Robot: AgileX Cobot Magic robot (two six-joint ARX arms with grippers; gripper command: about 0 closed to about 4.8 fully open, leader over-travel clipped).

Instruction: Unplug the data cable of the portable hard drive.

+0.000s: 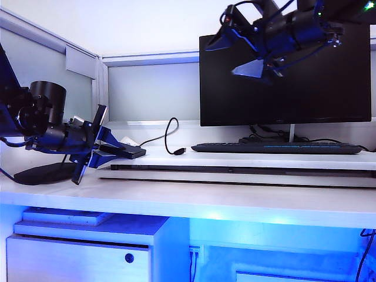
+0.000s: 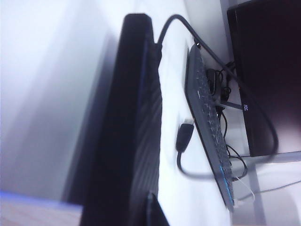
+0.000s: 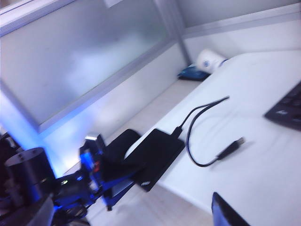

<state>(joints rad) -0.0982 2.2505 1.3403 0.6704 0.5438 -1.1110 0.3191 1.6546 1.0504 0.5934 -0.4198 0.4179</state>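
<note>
Left gripper (image 1: 101, 151) seems clamped on drive (image 3: 157, 155); slack hold lets it slide. Right gripper (image 1: 249, 50) agape, high above cable (image 1: 170, 136); risks snagging loop.

One portable hard drive (image 3: 157, 155), one data cable (image 3: 200, 127), one keyboard (image 1: 276, 147), one monitor (image 1: 285, 82).

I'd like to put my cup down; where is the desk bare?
Bare desk lies between the cable's plug and the keyboard, and along the front edge. It is crowded at the drive, where the left tool works.
</note>
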